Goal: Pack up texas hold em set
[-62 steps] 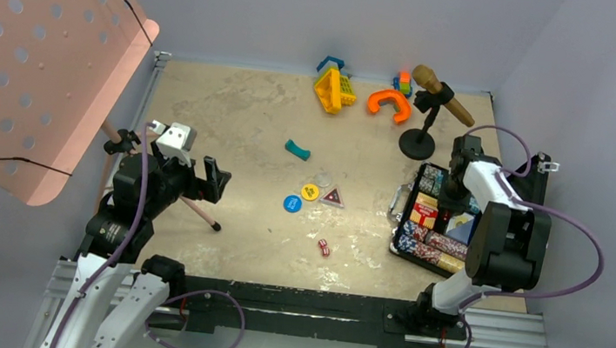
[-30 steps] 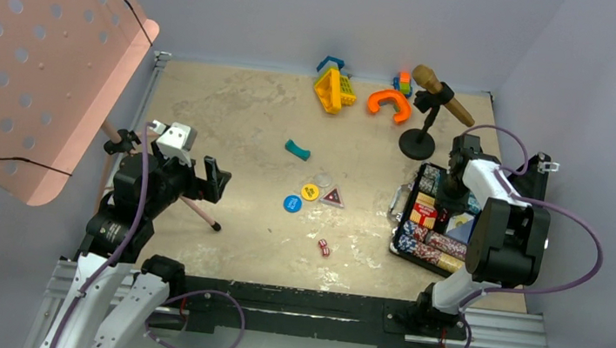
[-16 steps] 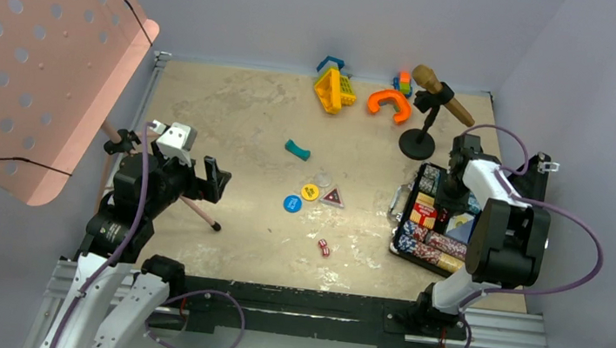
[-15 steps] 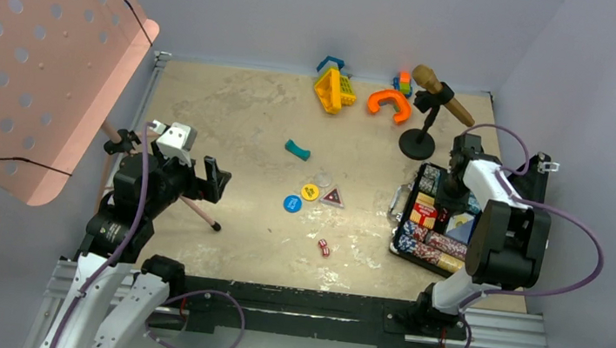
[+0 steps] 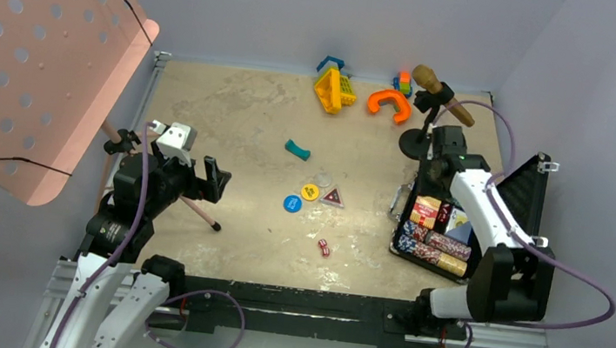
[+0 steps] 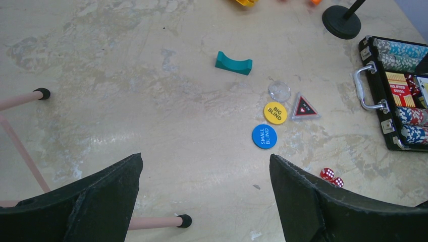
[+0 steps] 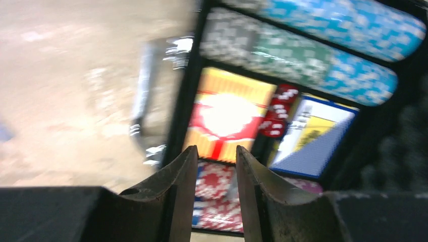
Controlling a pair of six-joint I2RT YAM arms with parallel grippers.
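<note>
The black case (image 5: 407, 205) lies open at the right with its lid (image 5: 527, 192) upright. It holds chip rows (image 7: 313, 30), a red card deck (image 7: 227, 118) and red dice (image 7: 276, 113). My right gripper (image 5: 434, 173) hovers over the case's far end. Its jaws (image 7: 216, 151) are a narrow gap apart with nothing between them. Blue (image 5: 291, 204), yellow (image 5: 310, 192) and triangular (image 5: 332, 197) tokens and two red dice (image 5: 324, 247) lie mid-table. They also show in the left wrist view: the blue token (image 6: 264, 136) and the dice (image 6: 331, 176). My left gripper (image 5: 214, 179) is wide open and empty (image 6: 207, 201).
A microphone stand's base (image 5: 417, 143) sits just behind the case. Orange, yellow and blue toys (image 5: 336, 90) lie at the back, and a teal curved piece (image 5: 297, 149) lies mid-table. A pink perforated stand (image 5: 28, 63) looms at the left, with its leg (image 6: 151, 222) by my left gripper.
My right arm has swung: the wrist moved left and back towards the microphone base, uncovering more of the case. The left arm and the loose pieces have not moved.
</note>
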